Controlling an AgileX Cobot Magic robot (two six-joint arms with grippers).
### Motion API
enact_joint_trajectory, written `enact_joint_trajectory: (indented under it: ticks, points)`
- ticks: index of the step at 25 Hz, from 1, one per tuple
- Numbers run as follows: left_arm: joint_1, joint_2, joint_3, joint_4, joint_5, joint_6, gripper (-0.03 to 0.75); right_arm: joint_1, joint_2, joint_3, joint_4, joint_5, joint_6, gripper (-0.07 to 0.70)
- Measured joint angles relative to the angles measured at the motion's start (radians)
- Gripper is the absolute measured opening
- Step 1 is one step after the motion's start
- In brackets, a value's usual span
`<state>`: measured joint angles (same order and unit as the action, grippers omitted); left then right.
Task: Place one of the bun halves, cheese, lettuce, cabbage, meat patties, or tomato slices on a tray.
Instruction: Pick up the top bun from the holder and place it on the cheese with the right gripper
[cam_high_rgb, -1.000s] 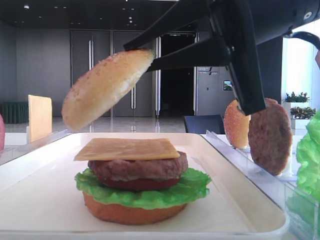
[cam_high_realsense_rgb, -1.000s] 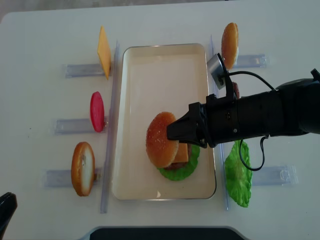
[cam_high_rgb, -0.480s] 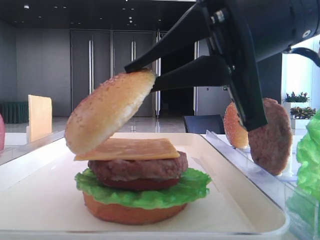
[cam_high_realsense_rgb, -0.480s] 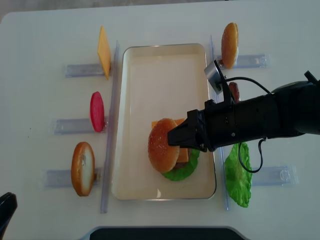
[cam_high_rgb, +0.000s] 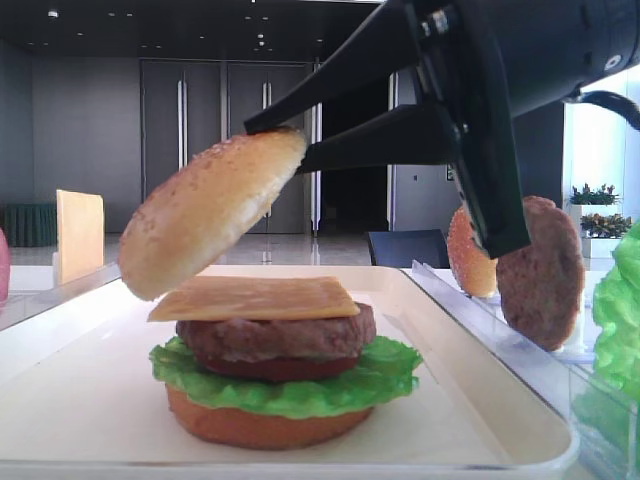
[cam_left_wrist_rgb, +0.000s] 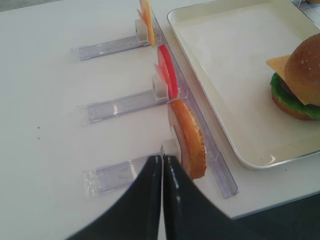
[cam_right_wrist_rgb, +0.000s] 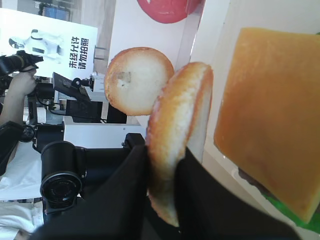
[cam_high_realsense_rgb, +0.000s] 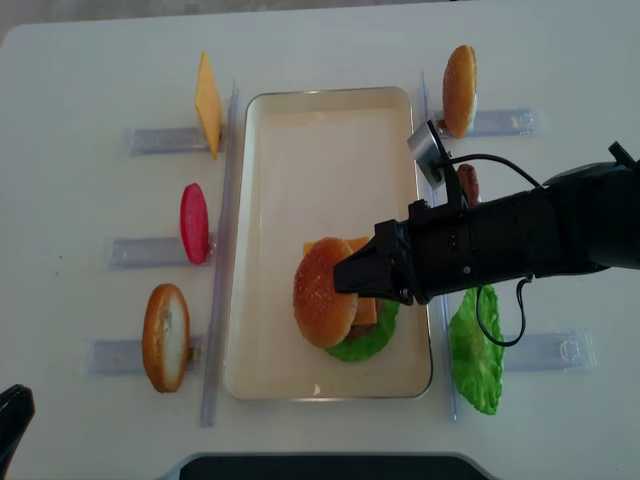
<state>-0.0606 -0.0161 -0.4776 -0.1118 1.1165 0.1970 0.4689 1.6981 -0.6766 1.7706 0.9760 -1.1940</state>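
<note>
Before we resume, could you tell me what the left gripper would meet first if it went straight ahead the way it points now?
Probably the bun half standing on edge in the nearest clear rack, just ahead of the shut left gripper, though depth is uncertain.

The right arm (cam_high_realsense_rgb: 540, 240) is a thick matte-black tube, widening toward the wrist. Its claw (cam_high_realsense_rgb: 345, 278) ends in two long, flat, black fingers (cam_high_rgb: 330, 65) that taper to thin tips. Just behind the claw, a small grey, round-faced camera (cam_high_realsense_rgb: 430, 148) stands on a bracket, and thin black cables (cam_high_realsense_rgb: 497, 320) loop from the arm's sides. The left claw (cam_left_wrist_rgb: 161, 165) shows the same smooth, glossy black fingers, narrowing to a point.
</note>
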Motion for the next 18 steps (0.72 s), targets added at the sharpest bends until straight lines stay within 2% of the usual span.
enact_joint_trajectory:
  ticks: [12, 18]
  points:
    - [0.000, 0.000, 0.000, 0.000, 0.000, 0.000, -0.001, -0.050, 0.000, 0.000, 0.000, 0.017, 0.001, 0.121]
    - [0.000, 0.000, 0.000, 0.000, 0.000, 0.000, -0.001, -0.050, 0.008, 0.000, -0.001, -0.005, 0.001, 0.121]
